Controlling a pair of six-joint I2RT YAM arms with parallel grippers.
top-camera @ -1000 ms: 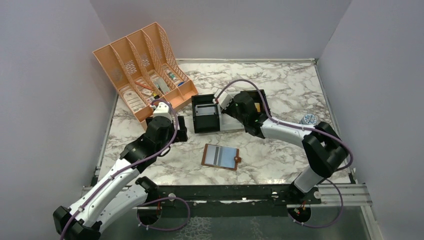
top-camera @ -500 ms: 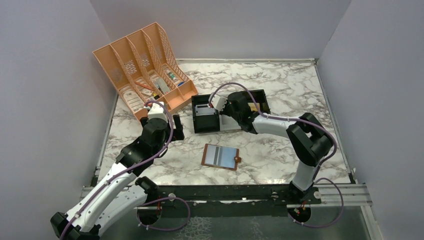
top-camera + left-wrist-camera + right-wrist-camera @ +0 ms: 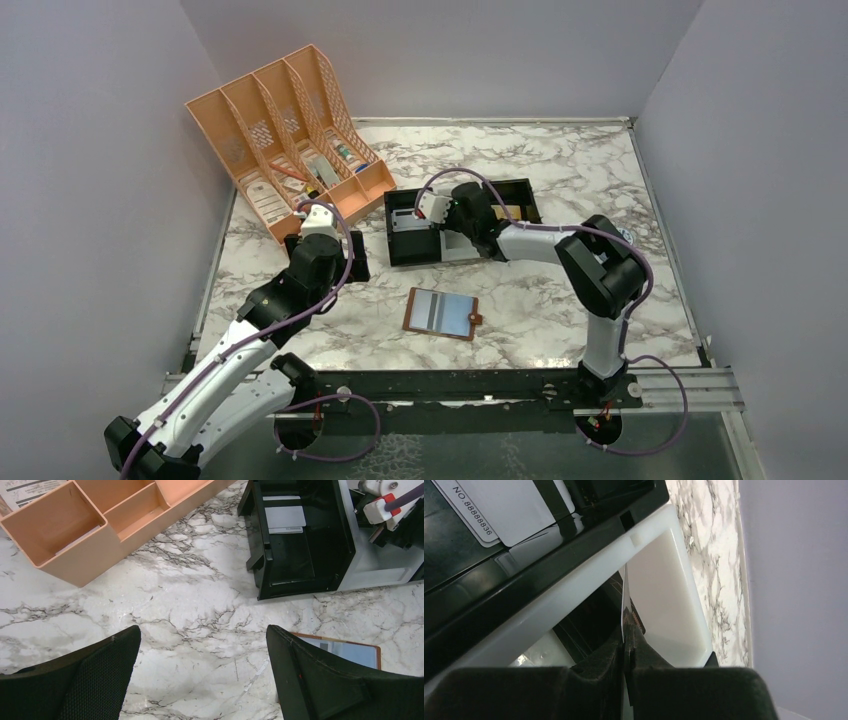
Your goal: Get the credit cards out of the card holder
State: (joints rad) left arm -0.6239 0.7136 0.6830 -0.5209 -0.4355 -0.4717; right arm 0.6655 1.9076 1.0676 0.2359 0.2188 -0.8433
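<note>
The card holder point(image 3: 441, 314) lies spread open on the marble, brown-edged with pale blue-grey pockets; one corner point(image 3: 350, 651) shows past my left finger. My right gripper point(image 3: 447, 232) is shut on a thin credit card point(image 3: 625, 590), seen edge-on and upright over the white tray point(image 3: 664, 595). Two more pale cards point(image 3: 499, 505) lie flat in the black tray point(image 3: 300, 555). My left gripper point(image 3: 203, 630) hangs open over bare marble to the left of the card holder, holding nothing.
An orange desk organiser point(image 3: 290, 140) with papers and pens stands at the back left, its corner point(image 3: 75, 540) close ahead of my left gripper. A second black tray point(image 3: 515, 200) sits behind the right arm. Grey walls close in the table on three sides.
My right gripper has carried the card leftwards over the trays, with its elbow folding in. The left arm has drawn back slightly to the left. The card holder has not moved.
</note>
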